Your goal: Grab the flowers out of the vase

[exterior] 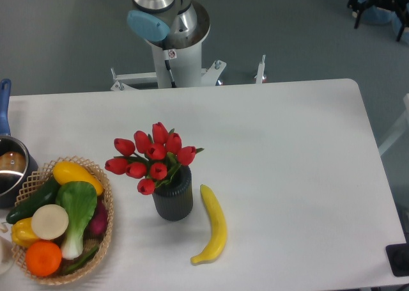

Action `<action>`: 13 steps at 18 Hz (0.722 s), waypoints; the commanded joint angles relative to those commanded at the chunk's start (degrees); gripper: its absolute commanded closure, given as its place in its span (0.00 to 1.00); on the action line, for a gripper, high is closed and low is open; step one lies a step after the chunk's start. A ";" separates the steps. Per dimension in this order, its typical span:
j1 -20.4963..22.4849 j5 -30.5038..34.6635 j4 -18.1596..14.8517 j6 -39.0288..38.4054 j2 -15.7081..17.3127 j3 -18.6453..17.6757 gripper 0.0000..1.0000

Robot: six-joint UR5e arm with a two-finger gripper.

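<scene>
A bunch of red tulip flowers [150, 155] stands in the dark ribbed vase [173, 197] near the table's front centre-left. The buds lean up and to the left over the vase mouth. Only the arm's base [171, 29] and part of the gripper show beyond the far table edge. The gripper is partly in view at the top right corner.
A yellow banana [213, 225] lies just right of the vase. A wicker basket [107, 233] of vegetables and fruit sits at the front left. A steel pot with a blue handle [7, 163] is at the left edge. A black object [399, 259] is at the front right corner.
</scene>
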 joint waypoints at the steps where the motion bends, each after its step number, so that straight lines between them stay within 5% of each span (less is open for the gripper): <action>1: 0.00 0.00 0.00 0.09 0.00 0.00 0.00; 13: -0.88 -5.35 0.26 -3.25 0.26 -2.28 0.00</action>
